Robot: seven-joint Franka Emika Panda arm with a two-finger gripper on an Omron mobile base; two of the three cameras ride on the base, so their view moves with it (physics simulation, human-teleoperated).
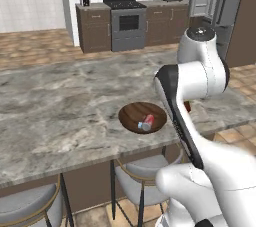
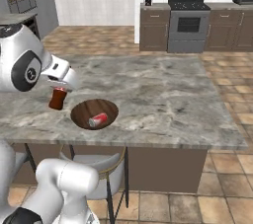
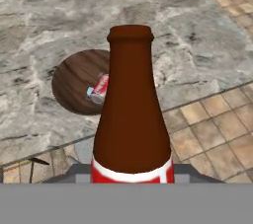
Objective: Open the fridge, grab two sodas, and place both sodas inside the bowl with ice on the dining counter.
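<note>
So the gripper (image 2: 59, 91) is clamping the cola bottle (image 3: 131, 119) down low, right around the red label band, and the brown neck is poking straight up the middle of the hand view. In the right base view the bottle (image 2: 58, 98) is hanging under the white hand, at about 9 o'clock from the bowl (image 2: 94, 113), close to its rim but not over it yet. I can't tell if it's touching the marble or floating just above.

The red can (image 2: 98, 120) is already lying on its side in the bowl, silver end toward 8 o'clock in that view. The bowl is sitting on the dining counter (image 2: 163, 94) near the front edge, above the stools (image 1: 142, 173). I can't make out any ice in there, too small or hidden.

Handling-wise, my guess: the bottle is rigid, smooth and kind of slippery, and top-heavy-looking with that long neck, so gripping low on the fat labelled body seems like the right call. The neck would be narrower and more likely to swing. It's probably breakable if it's glass, so a gentle set-down beats a drop. The bowl is shallow too, so the bottle is likely going to tip against the can or roll, and laying it toward the free side at 12 o'clock looks safest.

The fridge (image 1: 215, 1) is sitting way back at 1 o'clock in the left base view, with its door looking open.
</note>
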